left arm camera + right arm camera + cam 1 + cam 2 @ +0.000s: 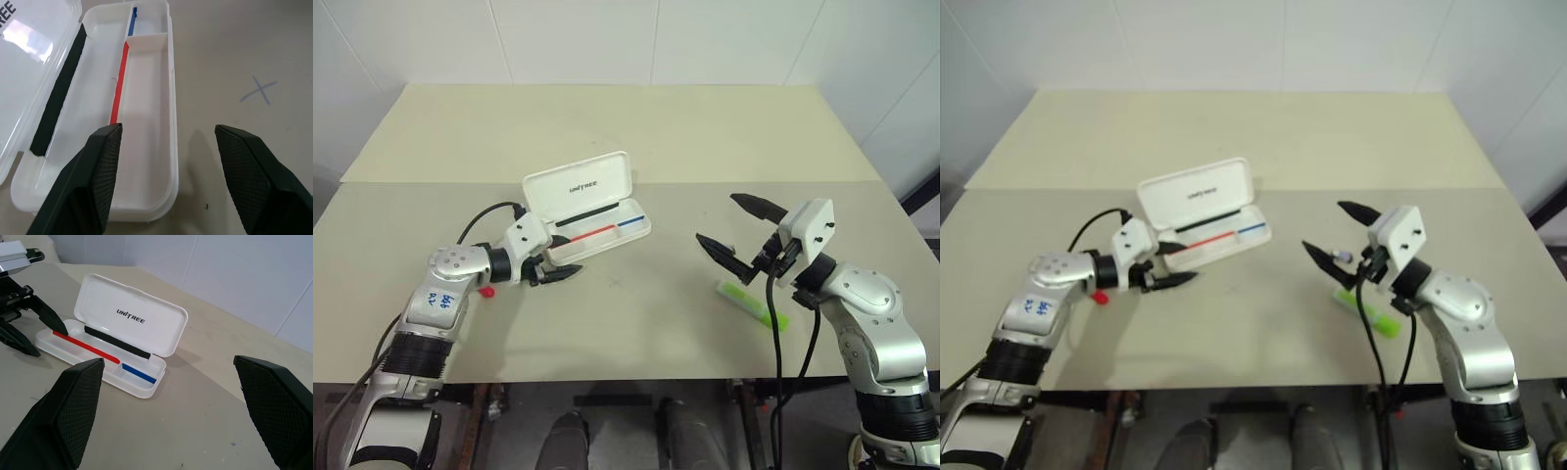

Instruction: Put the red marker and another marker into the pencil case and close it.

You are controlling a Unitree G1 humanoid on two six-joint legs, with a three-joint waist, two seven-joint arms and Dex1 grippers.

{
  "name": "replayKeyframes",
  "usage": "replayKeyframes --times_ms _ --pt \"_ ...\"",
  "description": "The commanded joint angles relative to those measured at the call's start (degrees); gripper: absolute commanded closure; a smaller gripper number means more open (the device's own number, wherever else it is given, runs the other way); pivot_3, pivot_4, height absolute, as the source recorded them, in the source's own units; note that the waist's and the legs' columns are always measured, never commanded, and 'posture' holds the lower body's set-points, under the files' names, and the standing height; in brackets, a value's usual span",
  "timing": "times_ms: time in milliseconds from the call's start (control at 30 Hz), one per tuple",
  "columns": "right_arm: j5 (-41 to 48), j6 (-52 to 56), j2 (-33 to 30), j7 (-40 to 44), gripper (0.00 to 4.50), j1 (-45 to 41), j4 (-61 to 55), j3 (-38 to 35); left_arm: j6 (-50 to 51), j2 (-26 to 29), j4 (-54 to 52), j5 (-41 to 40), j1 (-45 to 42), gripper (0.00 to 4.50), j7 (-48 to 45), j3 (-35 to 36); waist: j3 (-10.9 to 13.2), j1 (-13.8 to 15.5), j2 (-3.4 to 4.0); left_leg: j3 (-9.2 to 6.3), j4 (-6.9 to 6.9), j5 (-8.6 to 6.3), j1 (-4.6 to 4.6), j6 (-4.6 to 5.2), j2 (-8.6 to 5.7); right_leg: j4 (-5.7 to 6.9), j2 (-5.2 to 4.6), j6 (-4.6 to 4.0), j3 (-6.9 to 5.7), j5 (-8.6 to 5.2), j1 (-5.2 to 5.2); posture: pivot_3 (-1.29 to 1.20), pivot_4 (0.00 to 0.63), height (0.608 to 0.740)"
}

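The green highlighter (753, 304) lay lower right of the frame, its long axis slanting from upper left down to lower right, just below the right gripper (734, 229), whose jaws stood wide and held nothing. At left centre the left gripper (565, 273) (jaws parted, nothing between them) hovered at the near end of the pencil case (607, 235), with the red marker (486, 291) peeking out beneath that arm. The case sat open at centre, its long axis running lower left to upper right, lid raised at the far side.

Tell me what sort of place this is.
Probably a lab or test room: a bare beige table against plain white tiled walls, holding an open pencil case and a green highlighter.
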Motion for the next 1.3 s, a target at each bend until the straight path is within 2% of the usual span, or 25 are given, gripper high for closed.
replayKeyframes --times_ms 33,500,600,833,867,1300 --pt "0.4 -0.4 -0.5 -0.5 0.0 -0.3 -2.6 -1.0 -1.6 -0.9 1.5 1.5 -1.7 1.43 0.7 -0.8 0.0 0.0 0.0 0.0 0.01 0.0 0.0 0.0 0.0 0.01 0.0 0.0 0.0 0.0 0.0 0.0 0.15 0.74" --pt "0.8 0.3 -1.0 0.1 0.0 -0.9 -3.0 -0.8 -1.7 -3.2 4.7 5.7 -2.7 1.43 0.6 -4.8 0.0 0.0 0.0 0.0 0.02 0.02 0.03 0.02 -0.01 0.05 0.0 0.07 0.0 0.04 0.02 0.0 0.15 0.74" --pt "0.8 0.3 -1.0 0.1 0.0 -1.2 -3.0 -0.7 -0.7 -3.0 4.5 6.1 -2.9 2.07 1.0 -5.0 0.0 0.0 0.0 0.0 0.02 0.02 0.03 0.02 -0.01 0.05 0.0 0.07 0.0 0.04 0.02 0.0 0.15 0.74" --pt "1.4 0.4 -1.9 1.5 0.0 -1.1 -2.8 -1.0 1.2 -2.2 3.2 6.2 -3.6 4.34 -0.2 -5.3 0.0 0.0 0.0 0.0 0.0 0.02 0.04 0.03 -0.01 0.05 0.0 0.07 0.0 0.04 0.02 0.0 0.15 0.74" --pt "1.6 0.5 -2.3 2.1 0.0 -1.1 -2.7 -1.0 1.5 -2.2 2.8 6.1 -3.7 4.49 -0.5 -5.3 0.0 0.0 0.0 0.0 0.0 0.02 0.04 0.03 -0.01 0.05 0.0 0.08 0.0 0.04 0.02 0.0 0.15 0.74" --pt "5.9 3.3 -7.3 11.3 0.0 0.0 -3.6 0.1 1.4 -0.9 -5.1 3.5 -2.0 4.49 -6.8 -6.0 0.0 0.1 0.0 0.0 -0.02 0.02 -0.01 0.02 0.0 0.0 0.0 0.11 0.0 0.04 0.0 0.0 0.15 0.74"
